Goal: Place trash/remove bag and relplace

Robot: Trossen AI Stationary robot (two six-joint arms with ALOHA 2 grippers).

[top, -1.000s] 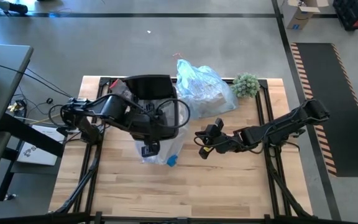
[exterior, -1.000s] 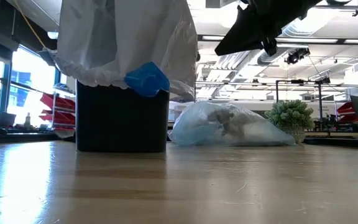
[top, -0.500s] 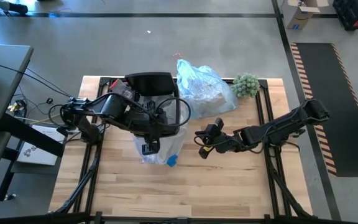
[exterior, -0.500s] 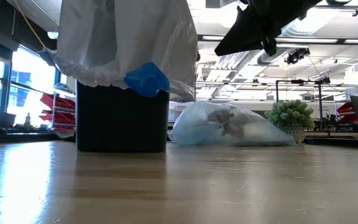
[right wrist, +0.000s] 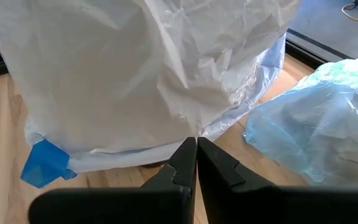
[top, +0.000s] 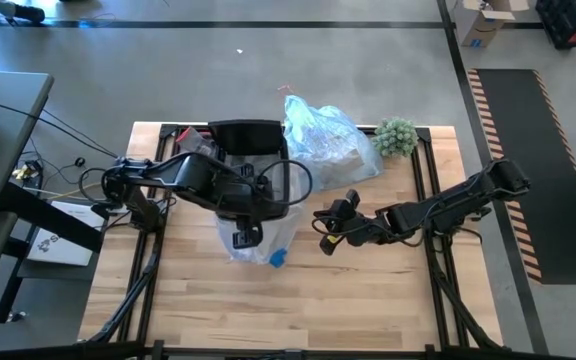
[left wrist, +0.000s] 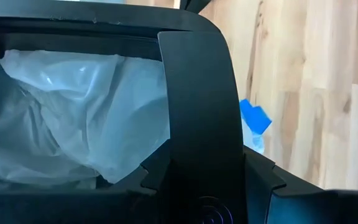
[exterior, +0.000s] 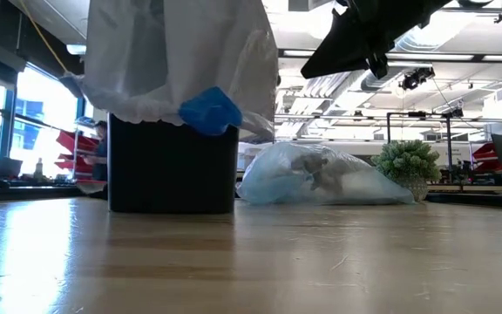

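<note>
A black bin (exterior: pixel 172 170) stands at the table's far middle. A white translucent bag (exterior: pixel 177 52) with a blue bit (exterior: pixel 209 111) at its hem hangs over the bin's top and near side. My left gripper (top: pixel 242 234) is above it, shut on the bin's black rim frame. The light-blue bag (top: pixel 326 142) lies on the table right of the bin, resting on its underside, with crumpled trash (exterior: pixel 321 174) showing through it. My right gripper (top: pixel 320 229) hovers shut to the right of the white bag (right wrist: pixel 123 74), with a gap to it in the high view. My left gripper holds the bin's black rim frame from above, slanting down. The gripper itself hides the place of contact, but the black rim frame shows at the fingers, with plastic (left wrist: pixel 98 118) inside it. The bag hangs below it, and its hem (exterior: pixel 146 112) lies around the bin's top.
A small green plant (top: pixel 396 136) stands at the far right, beside the light-blue bag. Bare wooden table (top: pixel 298 300) stretches across the near half. In the low view a person (exterior: pixel 99 144) shows in the room behind the bin.
</note>
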